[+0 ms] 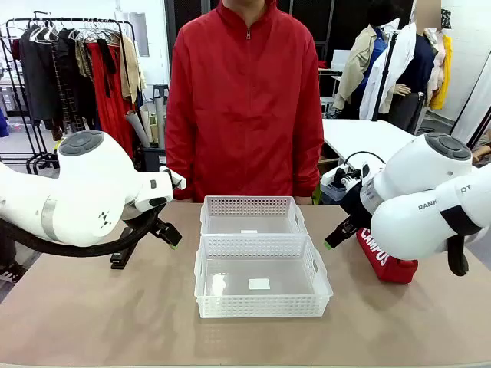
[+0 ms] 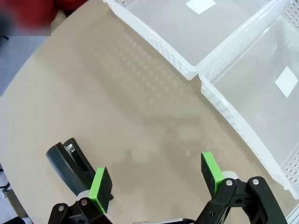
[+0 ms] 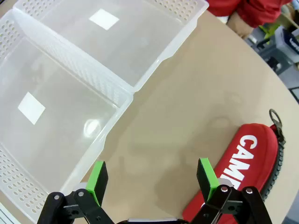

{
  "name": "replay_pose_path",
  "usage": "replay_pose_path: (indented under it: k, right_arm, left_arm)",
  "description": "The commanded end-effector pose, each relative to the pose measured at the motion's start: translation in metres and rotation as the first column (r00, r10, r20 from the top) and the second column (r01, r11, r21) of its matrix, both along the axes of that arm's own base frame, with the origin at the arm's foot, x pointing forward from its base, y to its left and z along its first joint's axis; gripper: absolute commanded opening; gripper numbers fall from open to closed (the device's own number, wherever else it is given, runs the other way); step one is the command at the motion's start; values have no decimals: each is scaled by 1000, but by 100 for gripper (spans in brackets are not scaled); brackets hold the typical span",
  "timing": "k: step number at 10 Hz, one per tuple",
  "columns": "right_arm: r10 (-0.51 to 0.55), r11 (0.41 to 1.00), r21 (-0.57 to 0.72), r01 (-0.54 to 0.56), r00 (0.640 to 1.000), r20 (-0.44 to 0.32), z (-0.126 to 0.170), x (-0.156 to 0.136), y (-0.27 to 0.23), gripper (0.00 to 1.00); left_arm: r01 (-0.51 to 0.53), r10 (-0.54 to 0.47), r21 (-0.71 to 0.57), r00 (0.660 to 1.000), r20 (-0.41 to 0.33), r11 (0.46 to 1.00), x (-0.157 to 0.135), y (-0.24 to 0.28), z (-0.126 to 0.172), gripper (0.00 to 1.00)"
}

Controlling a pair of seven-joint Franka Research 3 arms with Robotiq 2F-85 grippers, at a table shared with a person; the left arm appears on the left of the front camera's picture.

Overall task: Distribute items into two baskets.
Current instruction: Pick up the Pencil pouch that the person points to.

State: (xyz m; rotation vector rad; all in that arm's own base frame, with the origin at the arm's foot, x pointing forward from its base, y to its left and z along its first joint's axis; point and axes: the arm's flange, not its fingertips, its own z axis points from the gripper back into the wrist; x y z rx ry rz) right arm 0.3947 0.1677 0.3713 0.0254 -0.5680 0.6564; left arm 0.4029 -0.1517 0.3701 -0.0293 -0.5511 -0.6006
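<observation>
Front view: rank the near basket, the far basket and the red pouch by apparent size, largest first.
1. Near basket, though being closer to the camera may account for that.
2. Far basket, seemingly the same make as the near one.
3. Red pouch, partly hidden, so its full size is unsure.

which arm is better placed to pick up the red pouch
Right. The red pouch lies just beside the open right pincer, on that arm's side of the baskets. The left pincer hovers across them, by the stapler.
</observation>
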Motion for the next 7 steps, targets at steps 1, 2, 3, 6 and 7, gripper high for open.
replay_pose_path:
  k: [1, 2, 3, 6, 7]
  right_arm:
    - [0, 1000, 0, 0, 1000, 0, 0, 0, 0, 100]
    - [0, 1000, 0, 0, 1000, 0, 0, 0, 0, 100]
    - [0, 1000, 0, 0, 1000, 0, 0, 0, 0, 100]
    - [0, 1000, 0, 0, 1000, 0, 0, 0, 0, 100]
    - [0, 1000, 0, 0, 1000, 0, 0, 0, 0, 100]
  left_arm:
    - [0, 0, 0, 1000, 0, 1000, 0, 0, 0, 100]
    - [0, 0, 0, 1000, 0, 1000, 0, 0, 0, 100]
    - [0, 0, 0, 1000, 0, 1000, 0, 0, 0, 100]
    - [0, 0, 0, 1000, 0, 1000, 0, 0, 0, 100]
    - [0, 0, 0, 1000, 0, 1000, 0, 0, 0, 100]
